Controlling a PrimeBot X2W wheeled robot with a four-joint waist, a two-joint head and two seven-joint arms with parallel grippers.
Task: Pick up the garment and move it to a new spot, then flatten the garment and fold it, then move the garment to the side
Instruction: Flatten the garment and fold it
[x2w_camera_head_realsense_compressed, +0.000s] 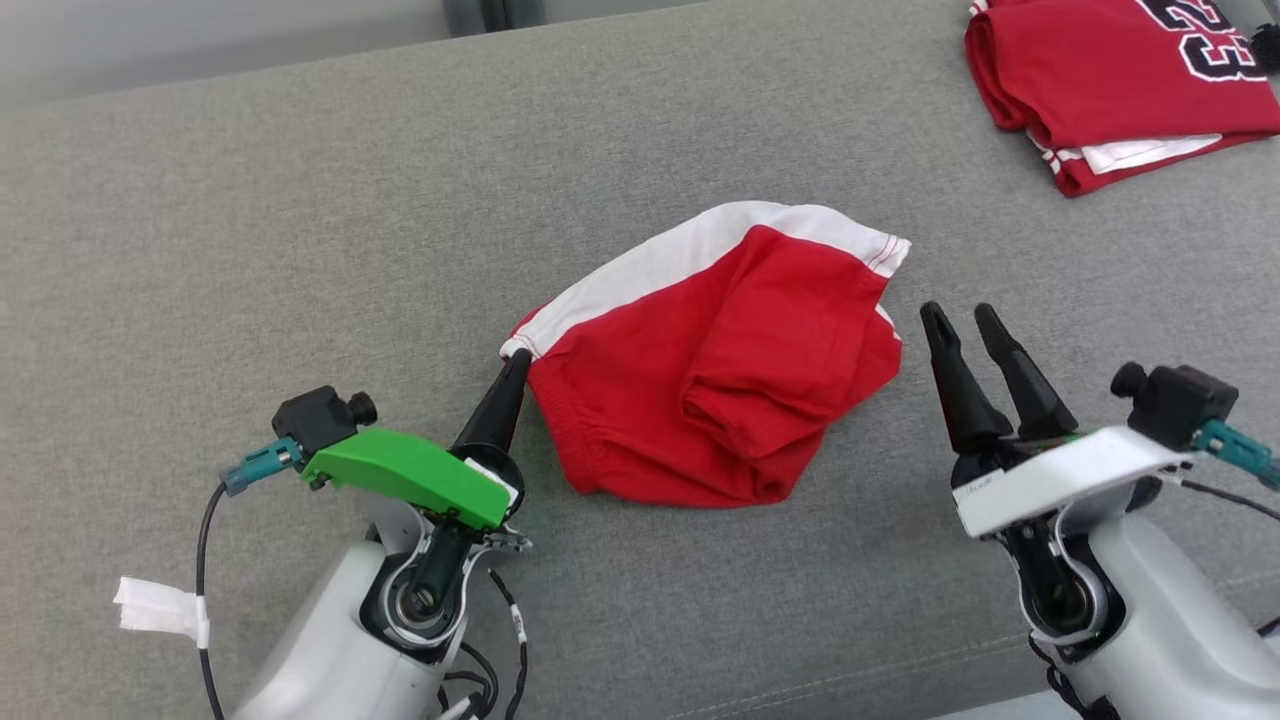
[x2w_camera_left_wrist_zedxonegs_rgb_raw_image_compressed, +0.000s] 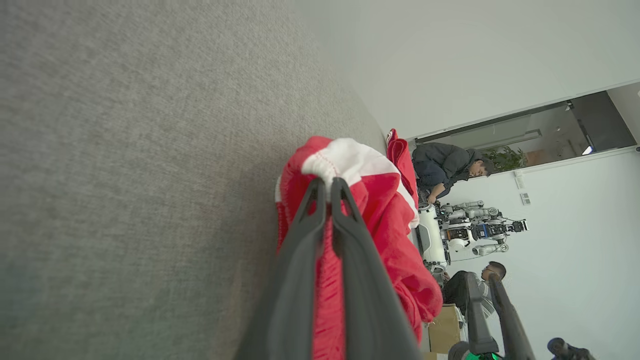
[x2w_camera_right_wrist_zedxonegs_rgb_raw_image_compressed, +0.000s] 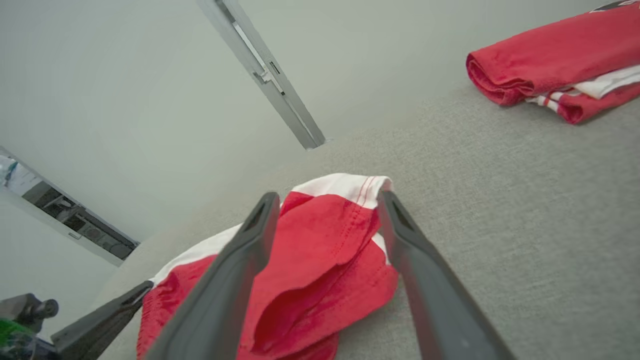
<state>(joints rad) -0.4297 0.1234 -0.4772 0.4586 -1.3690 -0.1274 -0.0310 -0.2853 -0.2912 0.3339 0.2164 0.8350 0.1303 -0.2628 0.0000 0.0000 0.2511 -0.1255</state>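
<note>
Progress looks early: the red and white garment (x2w_camera_head_realsense_compressed: 720, 370) lies bunched in the middle of the grey cushion (x2w_camera_head_realsense_compressed: 300, 250), not yet lifted, flattened or folded. The left gripper (x2w_camera_head_realsense_compressed: 517, 362) has its fingers pinched together on the white-banded corner at the garment's left edge, so the pickup seems to be just beginning. The right gripper (x2w_camera_head_realsense_compressed: 958, 315) hovers just beside the right edge, fingers spread apart, holding nothing. Moving, flattening, folding and setting aside are all left to do. A folded jersey (x2w_camera_head_realsense_compressed: 1110, 90) sits well apart at the far right.
</note>
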